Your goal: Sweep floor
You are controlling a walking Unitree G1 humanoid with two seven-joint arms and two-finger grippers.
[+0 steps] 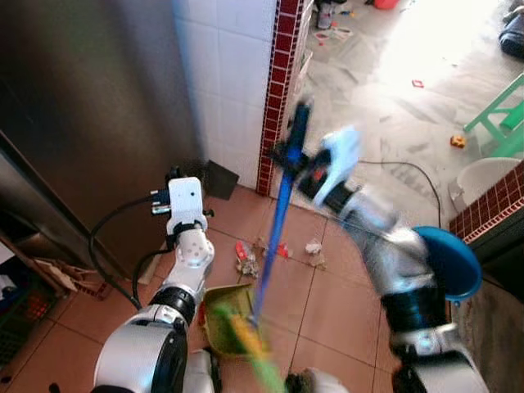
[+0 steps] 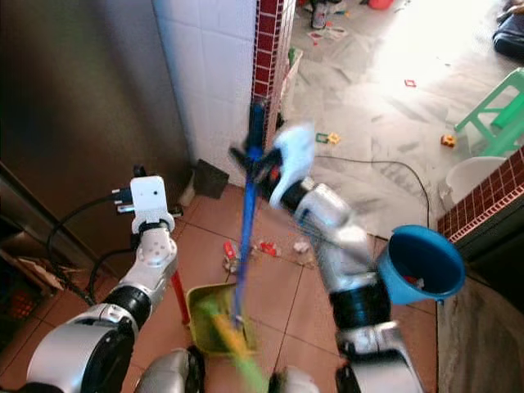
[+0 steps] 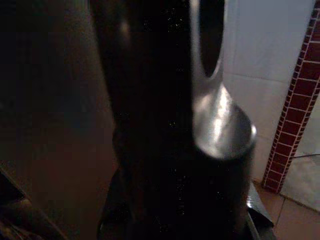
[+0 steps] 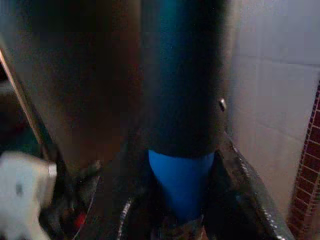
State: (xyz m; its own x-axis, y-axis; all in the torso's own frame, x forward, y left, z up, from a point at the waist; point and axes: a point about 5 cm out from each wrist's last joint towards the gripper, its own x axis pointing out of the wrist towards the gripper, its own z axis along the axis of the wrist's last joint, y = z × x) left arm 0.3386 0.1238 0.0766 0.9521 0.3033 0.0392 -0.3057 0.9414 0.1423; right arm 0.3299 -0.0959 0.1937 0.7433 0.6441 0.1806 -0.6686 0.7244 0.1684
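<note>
My right gripper (image 1: pixel 297 157) is shut on the black grip of a blue broom handle (image 1: pixel 282 209), blurred by motion. The handle (image 4: pixel 182 185) sits between the right fingers (image 4: pixel 250 200). The broom's green-yellow bristles (image 1: pixel 250 337) are over a yellow-green dustpan (image 1: pixel 221 315). A red pole (image 2: pixel 177 296) rises from the dustpan toward my left arm. My left gripper (image 1: pixel 174 177) is held near the steel cabinet, shut on the silver top of the dustpan handle (image 3: pixel 220 125). Scraps of litter (image 1: pixel 246 258) and a crumpled paper (image 1: pixel 313 246) lie on the floor beyond the dustpan.
A steel cabinet (image 1: pixel 82 123) stands on the left, a white tiled wall with a red-tiled edge (image 1: pixel 274 98) just ahead. A blue bowl (image 1: pixel 449 262) rests on the floor at right. A cable (image 1: pixel 409 168), a white bucket (image 1: pixel 487 176) and a green chair (image 1: pixel 499 123) are farther off.
</note>
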